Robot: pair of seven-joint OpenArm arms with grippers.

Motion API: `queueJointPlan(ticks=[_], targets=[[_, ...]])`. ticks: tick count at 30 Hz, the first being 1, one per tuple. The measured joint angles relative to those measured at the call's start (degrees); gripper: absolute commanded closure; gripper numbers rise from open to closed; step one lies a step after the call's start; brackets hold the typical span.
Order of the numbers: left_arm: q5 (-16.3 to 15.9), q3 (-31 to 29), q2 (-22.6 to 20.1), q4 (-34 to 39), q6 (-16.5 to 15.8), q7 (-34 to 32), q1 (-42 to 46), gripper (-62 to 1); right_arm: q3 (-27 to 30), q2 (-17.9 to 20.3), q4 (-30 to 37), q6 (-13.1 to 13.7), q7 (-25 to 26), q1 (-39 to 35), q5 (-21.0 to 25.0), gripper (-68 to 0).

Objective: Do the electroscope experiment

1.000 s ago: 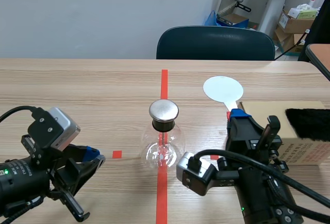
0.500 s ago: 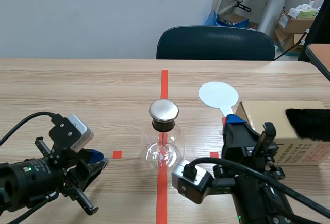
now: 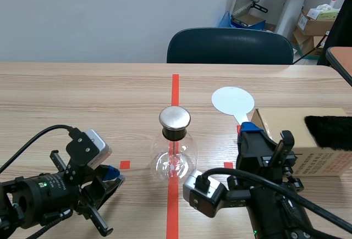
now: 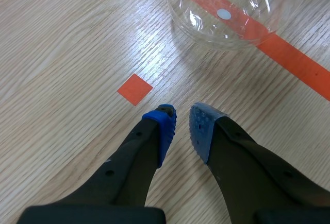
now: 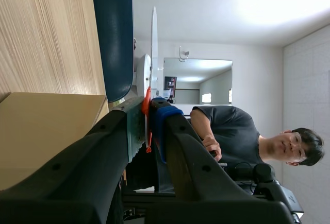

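Note:
The electroscope, a clear glass flask (image 3: 175,159) with a round metal cap (image 3: 175,118), stands on the red tape line at the table's middle. My left gripper (image 3: 113,179) lies low on the table to its left. In the left wrist view its blue pads (image 4: 165,126) are drawn almost together with nothing between them, and the flask (image 4: 224,7) sits just ahead. My right gripper (image 3: 250,132) is shut on the red handle of a white disc paddle (image 3: 233,101), held flat to the right of the flask. The right wrist view shows the disc (image 5: 153,49) edge-on.
A cardboard box (image 3: 291,140) with a black fur piece (image 3: 330,132) on it lies beside my right gripper. A dark chair (image 3: 230,45) stands behind the table's far edge. A person (image 5: 232,131) appears in the right wrist view beyond the table.
My left arm has come down and a little right toward the flask. The right gripper shifted the paddle slightly left, then held still.

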Motion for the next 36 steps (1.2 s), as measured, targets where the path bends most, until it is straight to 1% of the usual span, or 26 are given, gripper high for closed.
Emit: queueJointPlan(ticks=[11, 15, 17, 30, 36], targets=[[0.0, 0.0, 0.0, 0.0, 0.0, 0.0, 0.0, -11.4, 0.0, 0.0, 0.0, 0.0, -0.5, 0.0, 0.0, -0.8], [0.0, 0.0, 0.0, 0.0, 0.0, 0.0, 0.0, -6.6, 0.0, 0.0, 0.0, 0.0, -0.5, 0.0, 0.0, -0.8], [0.0, 0.0, 0.0, 0.0, 0.0, 0.0, 0.0, -6.6, 0.0, 0.0, 0.0, -0.4, -0.5, 0.0, 0.0, -0.8], [0.0, 0.0, 0.0, 0.0, 0.0, 0.0, -0.3, -6.6, 0.0, 0.0, 0.0, -0.4, -0.5, 0.0, 0.0, -0.8], [0.0, 0.0, 1.2, 0.0, -0.7, 0.0, -0.5, -6.6, 0.0, 0.0, 0.0, -0.4, -0.5, 0.0, 0.0, -0.8]])
